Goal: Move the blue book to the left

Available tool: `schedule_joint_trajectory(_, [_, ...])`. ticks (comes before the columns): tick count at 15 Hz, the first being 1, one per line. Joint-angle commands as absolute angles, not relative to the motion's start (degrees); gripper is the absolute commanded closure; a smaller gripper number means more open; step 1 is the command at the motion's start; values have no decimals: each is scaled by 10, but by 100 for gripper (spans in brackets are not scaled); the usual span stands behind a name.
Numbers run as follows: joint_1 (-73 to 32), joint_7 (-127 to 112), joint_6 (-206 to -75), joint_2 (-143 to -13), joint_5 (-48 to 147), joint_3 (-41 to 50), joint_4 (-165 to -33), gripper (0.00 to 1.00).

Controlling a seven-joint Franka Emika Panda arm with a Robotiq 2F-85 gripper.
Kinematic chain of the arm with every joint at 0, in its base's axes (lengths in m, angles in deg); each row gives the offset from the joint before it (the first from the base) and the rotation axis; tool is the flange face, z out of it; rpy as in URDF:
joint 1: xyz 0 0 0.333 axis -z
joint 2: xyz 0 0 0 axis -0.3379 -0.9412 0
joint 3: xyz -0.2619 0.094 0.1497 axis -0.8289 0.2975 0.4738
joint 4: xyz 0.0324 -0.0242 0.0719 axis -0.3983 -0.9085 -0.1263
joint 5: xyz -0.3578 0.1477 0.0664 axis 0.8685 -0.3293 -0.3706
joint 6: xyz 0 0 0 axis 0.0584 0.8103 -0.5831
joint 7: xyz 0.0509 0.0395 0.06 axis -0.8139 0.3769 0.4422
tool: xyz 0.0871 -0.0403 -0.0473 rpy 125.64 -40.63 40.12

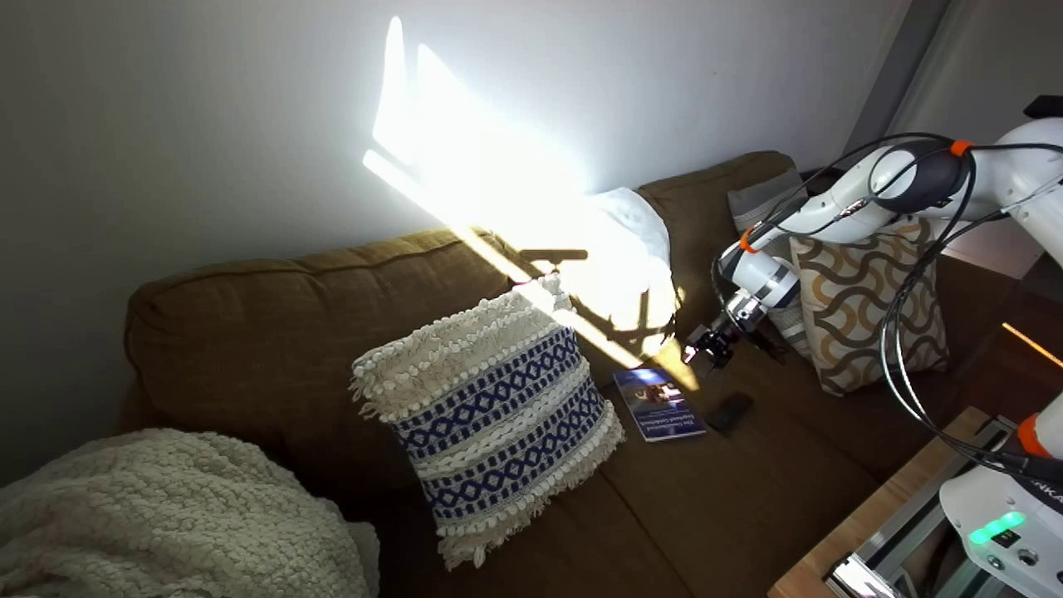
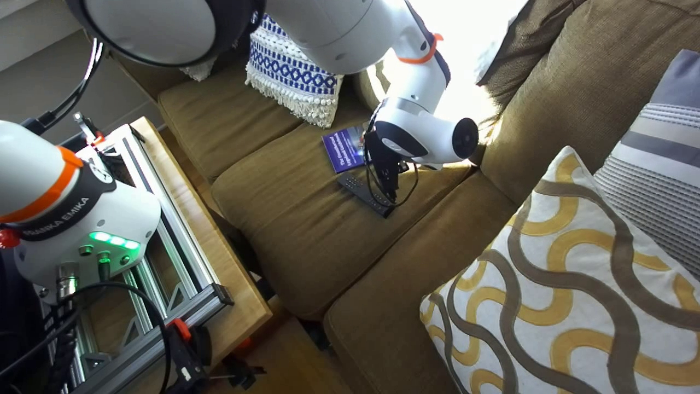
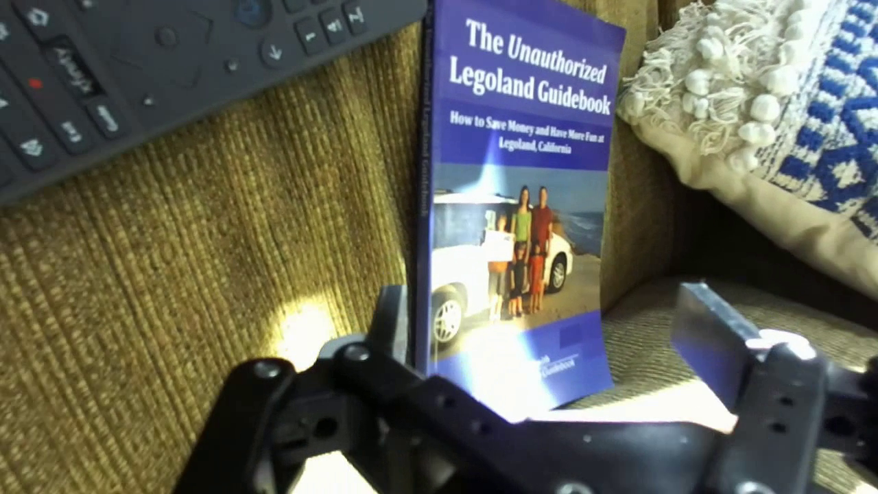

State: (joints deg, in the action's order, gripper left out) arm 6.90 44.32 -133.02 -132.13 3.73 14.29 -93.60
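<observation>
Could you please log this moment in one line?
gripper: open, empty | blue book: face-up on couch, ungrasped | remote: beside book

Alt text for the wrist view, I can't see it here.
A blue book, face up and titled The Unauthorized Legoland Guidebook, lies on a brown couch, its lower end framed by the open gripper; contact is unclear. A dark remote is at top left, a fringed blue-and-white pillow at top right.

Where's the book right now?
In the wrist view, the book lies on the sofa right of centre, between the remote at upper left and the knitted pillow at upper right.
</observation>
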Motion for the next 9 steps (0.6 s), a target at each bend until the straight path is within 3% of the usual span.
schedule_joint_trajectory(1, [92,442,-1328,-1228,28,134,-1030,0])
schedule_joint_trajectory(9, [95,432,-1314,-1091,23,100,-1134,0])
